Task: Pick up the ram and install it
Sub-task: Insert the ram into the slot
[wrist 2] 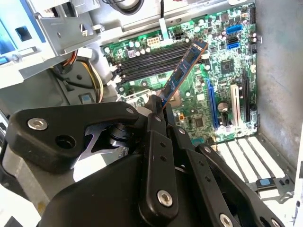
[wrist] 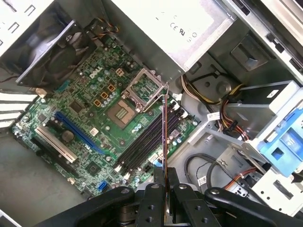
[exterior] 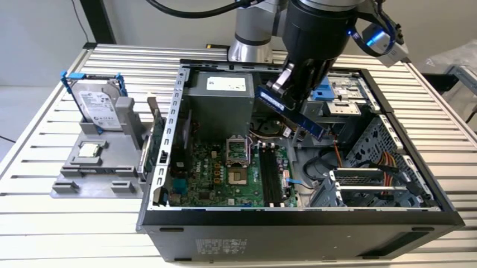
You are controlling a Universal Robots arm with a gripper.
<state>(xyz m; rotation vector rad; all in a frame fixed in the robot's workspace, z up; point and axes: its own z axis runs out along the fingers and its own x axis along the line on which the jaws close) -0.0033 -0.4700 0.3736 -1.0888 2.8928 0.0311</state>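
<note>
The ram, a long thin stick with a bluish face, hangs tilted in the air over the open computer case. My gripper is shut on it near its middle. In the second wrist view the ram slants away from the gripper above the motherboard. Seen edge-on in the first wrist view, the ram rises from the gripper as a thin line. It is roughly over the black memory slots, which lie below it on the board.
On the exterior view's left, a grey holder carries a silver hard drive in a blue frame and a small square processor chip. Inside the case are the power supply, the processor socket, cables and drive bays.
</note>
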